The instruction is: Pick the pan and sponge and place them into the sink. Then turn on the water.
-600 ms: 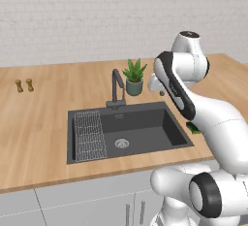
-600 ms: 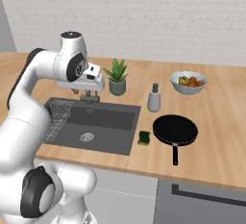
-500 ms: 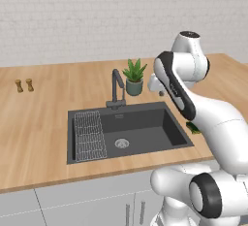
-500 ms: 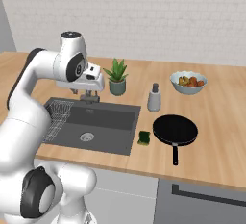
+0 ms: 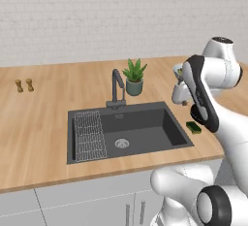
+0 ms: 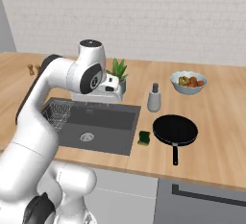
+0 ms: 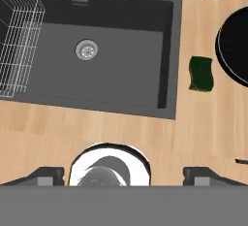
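The black pan [image 6: 175, 131] lies on the wooden counter right of the sink [image 6: 122, 122], handle toward the front edge; its rim shows in the hand view too [image 7: 236, 45]. The sponge [image 6: 144, 137], green top up, rests between pan and sink, close to the basin's right rim [image 7: 201, 73] [image 5: 193, 127]. My gripper [image 6: 103, 97] hangs open high over the sink's right half [image 5: 182, 99], its fingertips [image 7: 48, 176] wide apart with nothing between them. No stream falls from the dark faucet [image 5: 116, 89].
A wire rack [image 5: 89, 135] fills the basin's left side, and the drain [image 7: 87, 50] sits mid-basin. A potted plant [image 6: 118, 71], a grey bottle [image 6: 153, 98] and a bowl of fruit [image 6: 188, 81] stand behind. Two small shakers [image 5: 24, 85] are far left.
The hand has swung a little to the right and lower over the sink, toward the sponge side. Pan and sponge have not moved.
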